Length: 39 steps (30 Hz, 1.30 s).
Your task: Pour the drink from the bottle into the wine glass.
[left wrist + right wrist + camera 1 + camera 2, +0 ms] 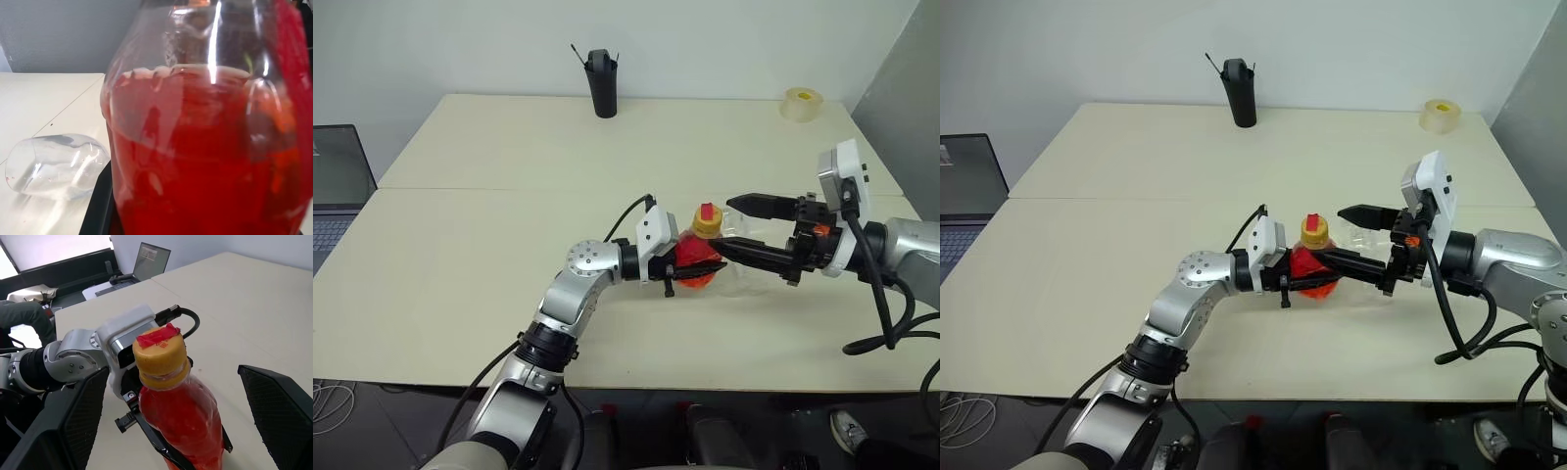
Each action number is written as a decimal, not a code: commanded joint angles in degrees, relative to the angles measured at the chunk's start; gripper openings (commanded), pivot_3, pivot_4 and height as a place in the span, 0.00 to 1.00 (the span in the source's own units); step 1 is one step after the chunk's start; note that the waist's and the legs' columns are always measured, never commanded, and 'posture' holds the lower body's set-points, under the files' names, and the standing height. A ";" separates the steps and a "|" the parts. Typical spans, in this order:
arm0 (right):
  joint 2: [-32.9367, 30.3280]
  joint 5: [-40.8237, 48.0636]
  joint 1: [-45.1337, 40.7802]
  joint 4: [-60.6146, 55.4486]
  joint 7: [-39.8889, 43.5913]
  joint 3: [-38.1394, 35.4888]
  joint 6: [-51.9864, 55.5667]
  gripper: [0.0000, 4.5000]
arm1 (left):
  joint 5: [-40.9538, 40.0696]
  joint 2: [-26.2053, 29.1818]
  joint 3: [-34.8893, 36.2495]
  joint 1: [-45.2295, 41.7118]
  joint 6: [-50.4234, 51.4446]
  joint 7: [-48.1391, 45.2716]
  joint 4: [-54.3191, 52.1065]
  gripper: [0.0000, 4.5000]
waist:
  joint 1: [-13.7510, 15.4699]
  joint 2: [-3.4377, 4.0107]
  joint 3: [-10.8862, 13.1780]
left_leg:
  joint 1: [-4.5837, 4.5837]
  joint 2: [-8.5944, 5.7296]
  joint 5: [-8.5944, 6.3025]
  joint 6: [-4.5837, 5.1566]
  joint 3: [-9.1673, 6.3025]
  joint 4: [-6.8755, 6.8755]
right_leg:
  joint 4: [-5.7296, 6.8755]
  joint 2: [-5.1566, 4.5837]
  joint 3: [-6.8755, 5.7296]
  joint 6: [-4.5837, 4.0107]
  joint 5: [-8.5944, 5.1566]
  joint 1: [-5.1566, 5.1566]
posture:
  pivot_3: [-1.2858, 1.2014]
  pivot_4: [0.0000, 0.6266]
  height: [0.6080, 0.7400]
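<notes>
A: Item one, left arm?
B: Reaches in from the lower left, forearm level, its left tool (690,266) pointing right and pinched on the body of the bottle (697,257), which stands upright near the middle of the desk (509,166).

A: Bottle contents?
B: The drink (195,161), bright red, fills most of the body. The yellow cap (160,352) with its red patch is on.

A: Right arm?
B: Comes in from the right, wrist raised, roughly level. The right tool (739,227) is spread wide, one finger just behind the cap, the other low alongside the bottle; neither can be seen to touch.

A: Wine glass?
B: The wine glass (54,165) lies on its side on the desk, just beside the bottle on the right. In the head views it lies partly behind the right tool's lower finger and is hard to trace; stem and foot cannot be made out.

A: Other stock?
B: A black holder (602,83) at the far edge, a tape roll (801,103) at the far right corner, a laptop (335,191) cut off at the left.
</notes>
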 commanded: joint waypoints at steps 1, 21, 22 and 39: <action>1.08 0.75 -2.23 -0.98 -0.79 0.41 -0.88 1.00 | -0.56 -0.39 0.82 -1.59 -1.76 0.08 -1.51 0.31 | 0.00 0.00 0.00 | 0.00 0.00 0.00 0.00 -0.01 0.00 | 0.00 0.00 -0.01 0.00 0.00 0.00 | 0.52 0.24 1.00; 3.01 0.39 -4.66 -0.46 -2.42 2.77 -0.25 0.28 | -0.25 -0.42 0.88 -1.55 -2.00 0.83 -1.35 0.31 | 0.03 0.00 0.00 | -0.01 0.02 0.00 0.00 -0.02 0.00 | 0.00 -0.01 -0.02 0.00 0.00 0.00 | 0.52 0.24 1.00; 2.85 0.37 -4.72 -0.41 -2.26 2.65 -0.24 0.28 | -0.23 -0.41 0.83 -1.49 -2.00 0.83 -1.39 0.31 | 0.04 0.00 0.00 | -0.01 0.02 0.00 0.00 -0.02 0.00 | 0.00 -0.01 -0.01 0.00 0.00 0.00 | 0.52 0.24 1.00; 1.73 3.60 -8.58 3.80 2.36 -1.17 -1.25 0.28 | -0.54 0.56 0.38 -0.14 -1.05 0.51 -2.98 0.30 | 0.03 0.00 0.00 | -0.01 0.03 0.00 0.00 -0.02 0.00 | 0.00 -0.01 -0.01 0.00 0.00 0.00 | 0.52 0.24 1.00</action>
